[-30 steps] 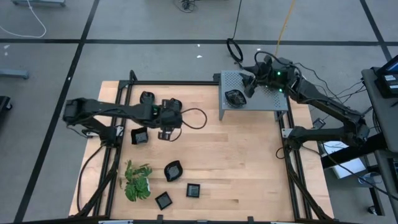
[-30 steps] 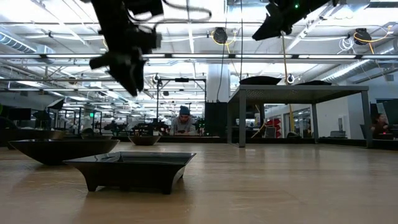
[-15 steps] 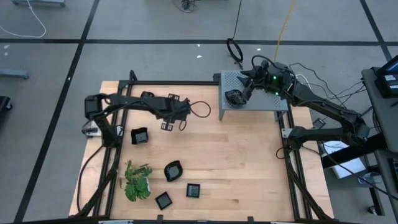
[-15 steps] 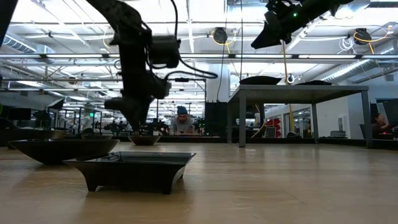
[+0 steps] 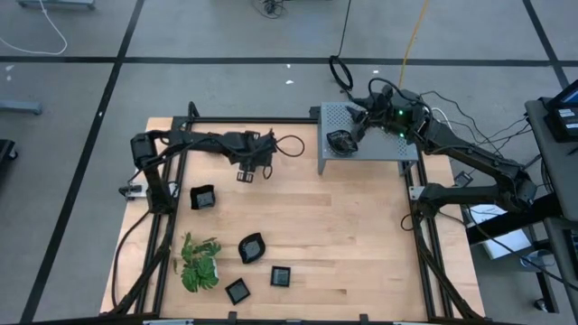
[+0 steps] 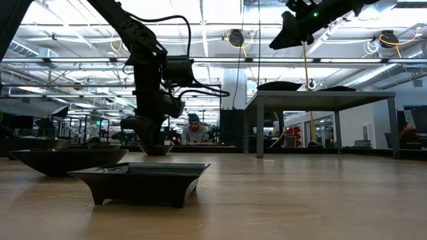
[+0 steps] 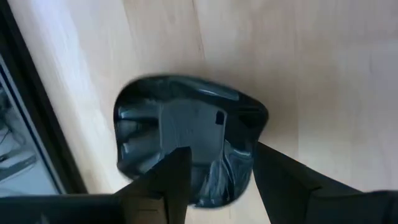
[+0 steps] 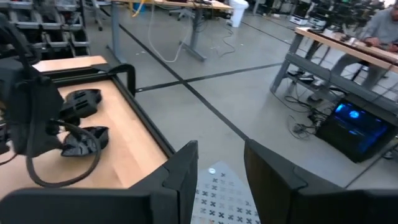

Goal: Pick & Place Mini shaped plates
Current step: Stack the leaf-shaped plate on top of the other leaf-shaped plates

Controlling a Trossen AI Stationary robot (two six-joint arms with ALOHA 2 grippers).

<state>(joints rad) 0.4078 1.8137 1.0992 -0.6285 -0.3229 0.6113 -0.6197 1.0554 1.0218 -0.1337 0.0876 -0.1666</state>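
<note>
Left claw [image 7: 214,177] spread over a mini plate [image 7: 186,134] near the table's [image 5: 361,235] far edge

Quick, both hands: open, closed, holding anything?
Left hand: open over a glossy black rounded mini plate, not gripping.
Right hand: open, empty.

Both arms dark, near black, slim jointed links. Left arm [image 5: 194,143], upper left of high frame: looped black cable near wrist. Right arm [image 5: 470,158], upper right: green indicator light, trailing black cables. Fingers [image 7: 163,186] matte black, blocky.
</note>
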